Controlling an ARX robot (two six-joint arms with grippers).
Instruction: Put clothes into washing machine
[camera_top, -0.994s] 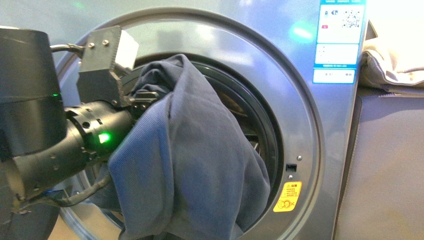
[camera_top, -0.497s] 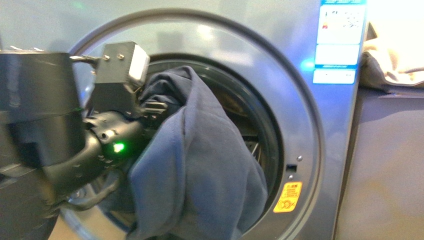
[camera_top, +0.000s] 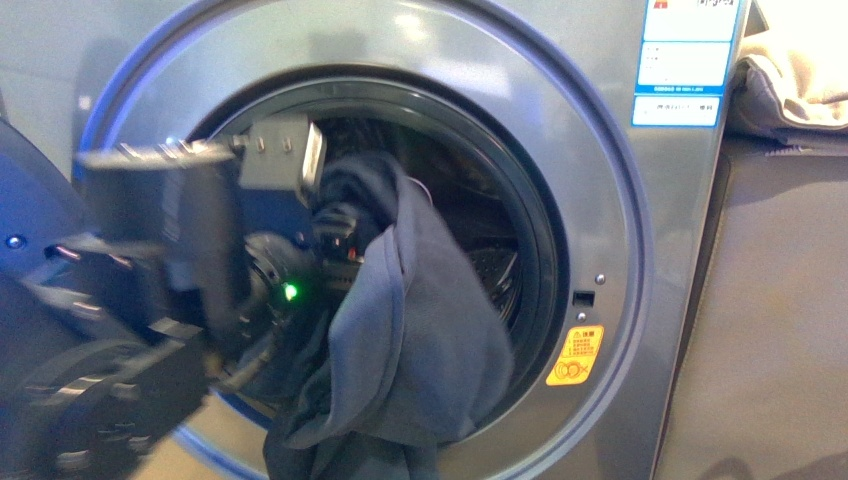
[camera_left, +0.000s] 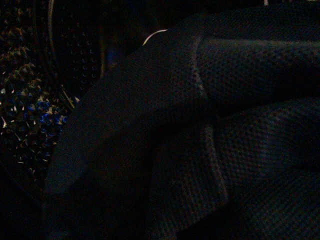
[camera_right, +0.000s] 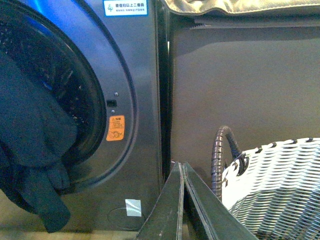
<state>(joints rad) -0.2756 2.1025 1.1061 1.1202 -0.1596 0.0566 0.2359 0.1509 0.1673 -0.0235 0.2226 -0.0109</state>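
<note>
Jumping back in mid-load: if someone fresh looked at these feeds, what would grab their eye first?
The slate-blue clothes, draped over the lower lip of the washing machine porthole, half inside the drum and half hanging out. Next, the blurred left arm reaching into the porthole beside them. The right wrist view shows a white wicker basket close to the shut right tool.

- Front view: close, squarely facing the washing machine (camera_top: 620, 200) opening.
- Left wrist view: dim, right against the clothes (camera_left: 210, 125).
- Right wrist view: low, further back; shares the orange sticker (camera_right: 115, 128) with the front view.
</note>
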